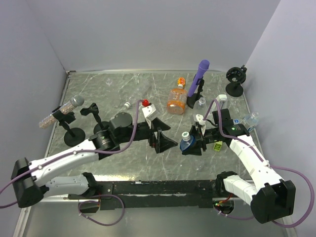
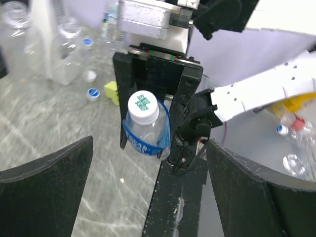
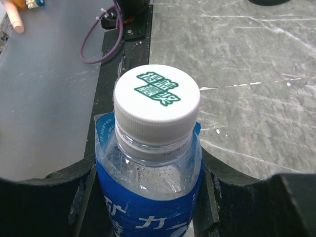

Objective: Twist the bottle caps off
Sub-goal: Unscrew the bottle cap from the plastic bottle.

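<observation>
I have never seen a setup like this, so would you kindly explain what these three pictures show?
Two robot arms are bolted to a marble-patterned table. One picture looks down from above; the other two come from cameras on each wrist. The right claw is closed around a blue-labelled bottle, whose white cap is on. The left claw stands wide open facing it, holding nothing. Around them lie an orange bottle, a purple stick and loose caps.

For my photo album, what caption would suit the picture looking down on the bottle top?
The right gripper clamps a blue-labelled bottle, its white cap still screwed on.
</observation>
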`<state>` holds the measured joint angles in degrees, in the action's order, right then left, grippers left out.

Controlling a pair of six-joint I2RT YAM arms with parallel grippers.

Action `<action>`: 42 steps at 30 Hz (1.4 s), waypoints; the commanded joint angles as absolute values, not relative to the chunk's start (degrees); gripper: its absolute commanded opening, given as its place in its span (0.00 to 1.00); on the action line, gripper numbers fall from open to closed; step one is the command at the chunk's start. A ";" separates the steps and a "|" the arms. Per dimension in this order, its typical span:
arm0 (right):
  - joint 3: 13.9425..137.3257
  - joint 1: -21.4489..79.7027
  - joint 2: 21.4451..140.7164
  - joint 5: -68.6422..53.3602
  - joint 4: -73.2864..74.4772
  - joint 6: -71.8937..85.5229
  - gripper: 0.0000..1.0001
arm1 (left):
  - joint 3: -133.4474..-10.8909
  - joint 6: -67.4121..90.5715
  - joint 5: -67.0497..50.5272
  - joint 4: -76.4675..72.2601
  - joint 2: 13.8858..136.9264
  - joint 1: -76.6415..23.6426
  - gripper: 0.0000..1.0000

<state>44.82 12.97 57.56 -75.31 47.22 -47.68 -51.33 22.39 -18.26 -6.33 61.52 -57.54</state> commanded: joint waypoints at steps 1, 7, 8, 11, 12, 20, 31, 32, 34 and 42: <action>46.84 13.36 57.48 -77.70 46.49 -50.01 0.13 | -52.64 18.10 -34.09 -17.83 66.61 -54.67 0.97; 46.93 13.27 57.74 -77.78 46.67 -50.19 0.13 | -56.16 18.54 -39.99 -20.30 73.73 -54.58 0.87; 46.93 13.36 57.74 -77.87 46.76 -50.19 0.13 | -56.08 18.81 -40.25 -21.09 74.35 -54.58 0.86; 46.93 13.27 57.74 -77.87 46.76 -50.19 0.13 | -55.81 19.25 -40.08 -23.63 75.67 -54.58 0.85; 46.93 13.36 57.66 -77.87 46.76 -50.19 0.13 | -55.90 19.42 -39.82 -24.25 75.85 -54.58 0.85; 47.02 13.36 57.74 -77.96 46.85 -50.27 0.13 | -58.00 18.19 -38.41 -24.00 78.48 -54.58 0.74; 47.11 13.36 57.83 -78.05 47.02 -50.36 0.13 | -60.73 17.93 -38.76 -20.48 81.30 -54.58 0.50; 47.11 13.27 57.83 -78.05 47.02 -50.36 0.13 | -60.82 17.93 -38.76 -20.48 81.30 -54.58 0.47; 47.11 13.36 57.83 -77.96 47.02 -50.36 0.13 | -60.47 18.72 -38.41 -21.35 81.12 -54.58 0.41; 47.11 13.36 57.92 -77.78 46.93 -50.19 0.13 | -57.84 27.76 -36.13 -26.19 80.25 -54.58 0.02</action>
<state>44.91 12.97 57.78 -76.27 47.68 -47.90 -58.08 21.45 -37.10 -19.49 81.49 -54.57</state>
